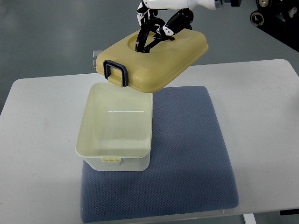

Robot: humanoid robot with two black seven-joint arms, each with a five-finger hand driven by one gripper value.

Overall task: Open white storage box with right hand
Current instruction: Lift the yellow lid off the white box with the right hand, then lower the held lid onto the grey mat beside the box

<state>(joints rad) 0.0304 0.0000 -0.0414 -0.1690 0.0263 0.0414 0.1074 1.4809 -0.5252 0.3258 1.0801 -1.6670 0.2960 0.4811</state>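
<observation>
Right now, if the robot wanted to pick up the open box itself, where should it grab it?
Probably by the box's long side walls, from straight above. It sits upright and open on the blue mat, so its rim is exposed. The small latch tab on the near edge looks too slight to hold. The right hand is busy holding the lid above it.

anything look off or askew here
Only the lid: the right hand holds it tilted in the air above the far end of the open storage box, its dark latch hanging down. The box looks empty and sits squarely on the blue mat.
</observation>
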